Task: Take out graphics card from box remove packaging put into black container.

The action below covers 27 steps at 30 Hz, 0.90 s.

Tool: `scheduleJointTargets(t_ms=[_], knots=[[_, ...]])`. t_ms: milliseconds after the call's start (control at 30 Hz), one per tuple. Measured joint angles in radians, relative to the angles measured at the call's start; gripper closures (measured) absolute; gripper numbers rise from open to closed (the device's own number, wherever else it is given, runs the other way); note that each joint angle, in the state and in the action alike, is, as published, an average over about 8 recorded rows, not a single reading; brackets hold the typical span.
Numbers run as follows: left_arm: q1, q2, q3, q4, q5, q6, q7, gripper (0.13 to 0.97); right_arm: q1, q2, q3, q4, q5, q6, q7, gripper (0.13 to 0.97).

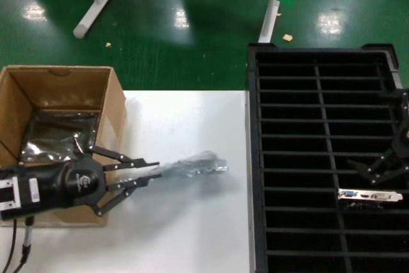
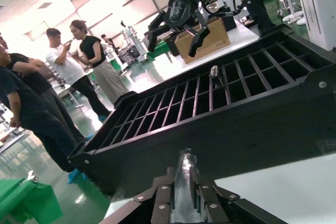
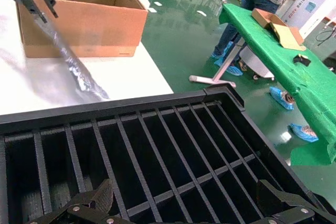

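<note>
the left gripper (image 1: 152,176) pinches the crinkly silvery-grey plastic packaging (image 1: 192,166), brown cardboard box (image 1: 61,87) just behind it. the right gripper (image 1: 383,167) hangs spread wide and empty, dark slim graphics card (image 1: 370,195) directly beneath in the black slotted plastic container (image 1: 307,151).

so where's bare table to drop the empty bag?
Free: the white table between the box and the black container, below and above the packaging held by the left pincer. Crowded: the container's lower right, where the right pincer hovers open over the slotted graphics card.
</note>
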Motion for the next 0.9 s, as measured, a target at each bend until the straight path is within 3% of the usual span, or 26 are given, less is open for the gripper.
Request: scheduleJointTargets(t_ms=[167,300,400,467,733,900], knots=[[0.104,-0.02,-0.124,-0.176,0.04,-0.069,-0.087,0.913,0.001,0.002,-0.002,0.0,0.002,0.002,0.0,0.129],[0.216,-0.037,-0.239,-0.348,0.02,-0.119,-0.193,0.856,0.001,0.003,-0.004,0.0,0.003,0.003,0.0,0.129],[0.276,-0.039,-0.299,-0.433,0.001,-0.147,-0.254,0.814,-0.001,0.001,-0.004,0.0,0.004,0.008,-0.001,0.129],[0.298,-0.036,-0.319,-0.462,-0.003,-0.164,-0.278,0.799,-0.005,-0.004,-0.002,0.0,0.007,0.015,-0.003,0.129],[0.344,-0.007,-0.346,-0.521,0.042,-0.265,-0.343,0.614,-0.043,-0.049,0.017,0.0,0.03,0.078,-0.025,0.129],[0.383,0.017,-0.368,-0.572,0.08,-0.349,-0.398,0.586,-0.076,-0.087,0.032,0.0,0.05,0.132,-0.044,0.129]])
